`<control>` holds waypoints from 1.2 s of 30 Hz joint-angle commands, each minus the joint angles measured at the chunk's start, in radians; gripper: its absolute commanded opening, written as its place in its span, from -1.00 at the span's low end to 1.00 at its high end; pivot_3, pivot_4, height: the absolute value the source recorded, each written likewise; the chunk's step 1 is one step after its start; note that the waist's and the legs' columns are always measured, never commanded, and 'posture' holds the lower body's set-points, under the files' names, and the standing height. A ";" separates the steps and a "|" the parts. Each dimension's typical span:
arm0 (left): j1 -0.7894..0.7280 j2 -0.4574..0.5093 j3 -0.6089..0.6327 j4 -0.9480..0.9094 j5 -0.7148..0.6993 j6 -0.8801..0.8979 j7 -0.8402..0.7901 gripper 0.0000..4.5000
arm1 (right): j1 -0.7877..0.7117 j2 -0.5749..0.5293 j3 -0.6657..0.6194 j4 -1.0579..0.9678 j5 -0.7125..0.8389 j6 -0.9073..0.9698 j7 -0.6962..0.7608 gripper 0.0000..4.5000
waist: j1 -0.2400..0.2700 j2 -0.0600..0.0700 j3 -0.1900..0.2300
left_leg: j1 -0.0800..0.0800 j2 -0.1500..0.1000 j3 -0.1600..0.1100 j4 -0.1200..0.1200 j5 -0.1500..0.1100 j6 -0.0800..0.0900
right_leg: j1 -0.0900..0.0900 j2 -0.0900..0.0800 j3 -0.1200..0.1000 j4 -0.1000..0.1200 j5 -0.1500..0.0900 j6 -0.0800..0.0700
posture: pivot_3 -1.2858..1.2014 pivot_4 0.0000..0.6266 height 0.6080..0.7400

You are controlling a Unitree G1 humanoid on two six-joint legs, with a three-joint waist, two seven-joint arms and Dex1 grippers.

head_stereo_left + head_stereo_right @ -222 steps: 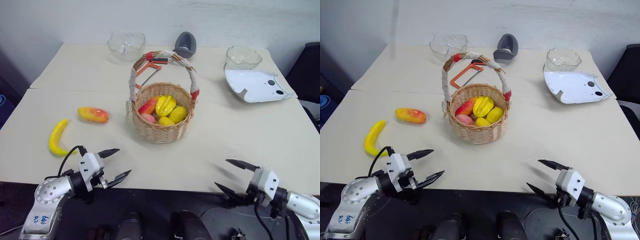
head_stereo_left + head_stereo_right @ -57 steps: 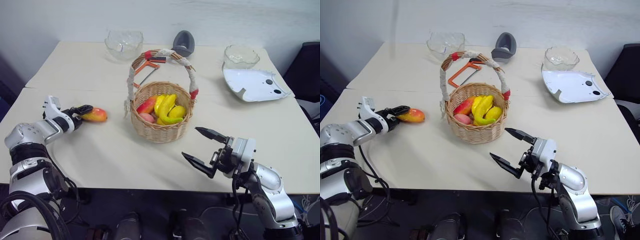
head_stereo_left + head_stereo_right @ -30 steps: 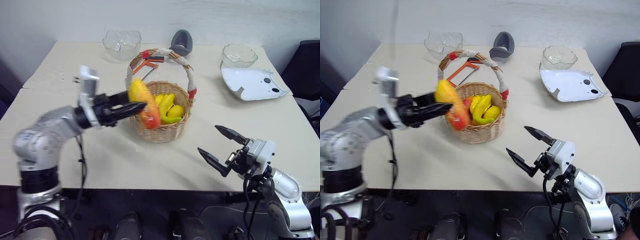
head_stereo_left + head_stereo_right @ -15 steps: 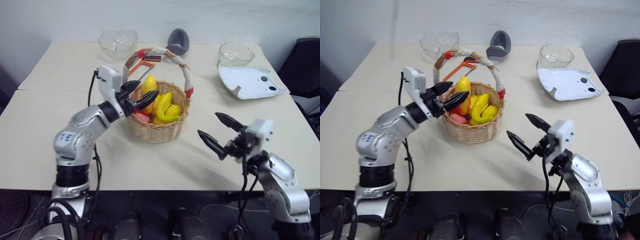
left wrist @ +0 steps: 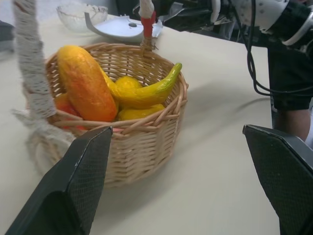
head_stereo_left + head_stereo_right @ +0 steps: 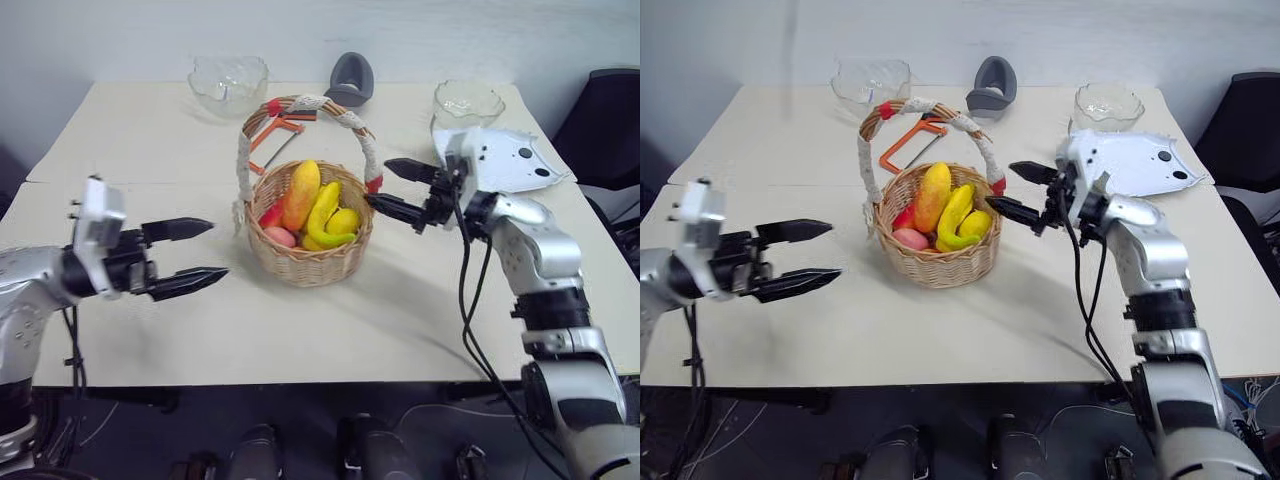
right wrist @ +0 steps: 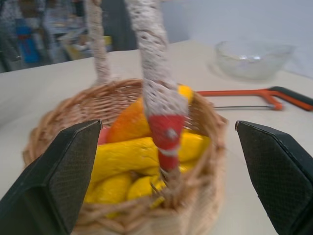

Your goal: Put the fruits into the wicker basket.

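Bright, even light from overhead falls on the table [image 6: 420, 290], with soft shadows just beside the basket [image 6: 305, 255]. No glare on the tabletop. In the right wrist view the basket and the hacksaw [image 7: 264, 95] behind it look soft and blurred.

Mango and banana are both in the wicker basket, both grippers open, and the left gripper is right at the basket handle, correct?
Not quite: the right gripper is at the wicker basket handle, as the left eye view shows. The left gripper is off to the side. The mango and banana are inside, both grippers open.
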 commanded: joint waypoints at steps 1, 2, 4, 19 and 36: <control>0.049 0.003 0.055 -0.042 -0.043 0.001 -0.014 1.00 | -0.065 0.024 0.024 0.100 -0.035 -0.044 0.114 0.92 | 0.003 0.000 0.000 | 0.000 0.000 0.000 0.000 0.000 0.000 | 0.000 0.000 0.000 0.000 0.000 0.000 | 0.03 -0.52 1.00; 0.061 -0.004 0.058 -0.053 -0.049 0.002 -0.006 1.00 | -0.079 0.031 0.025 0.124 -0.043 -0.054 0.133 0.82 | 0.005 0.000 0.000 | 0.000 0.000 0.000 0.000 -0.001 0.001 | 0.000 -0.001 0.000 0.000 0.000 0.000 | 0.03 -0.52 1.00; 0.078 -0.018 0.057 -0.068 -0.049 -0.008 0.006 1.00 | -0.092 0.034 0.026 0.149 -0.055 -0.053 0.160 0.56 | 0.007 0.000 0.000 | -0.002 -0.001 -0.001 0.001 -0.002 0.003 | -0.001 -0.002 -0.001 0.000 0.000 0.000 | 0.03 -0.52 1.00; 0.022 -0.077 -0.091 -0.061 -0.050 -0.015 -0.006 1.00 | 0.321 -0.045 -0.228 -0.505 0.139 0.063 0.021 -0.94 | 0.014 0.000 0.000 | -0.015 -0.003 -0.003 0.002 -0.002 0.003 | -0.013 -0.006 -0.004 0.003 0.001 0.001 | 0.03 -0.52 1.00; -0.205 -0.133 -0.310 0.175 0.040 -0.076 -0.139 1.00 | 0.979 -0.077 -0.843 -0.744 0.170 -0.049 -0.327 -0.94 | 0.007 0.001 0.000 | -0.009 -0.003 -0.001 0.002 0.002 0.006 | -0.010 0.002 0.001 0.003 0.005 0.001 | 0.03 -0.52 1.00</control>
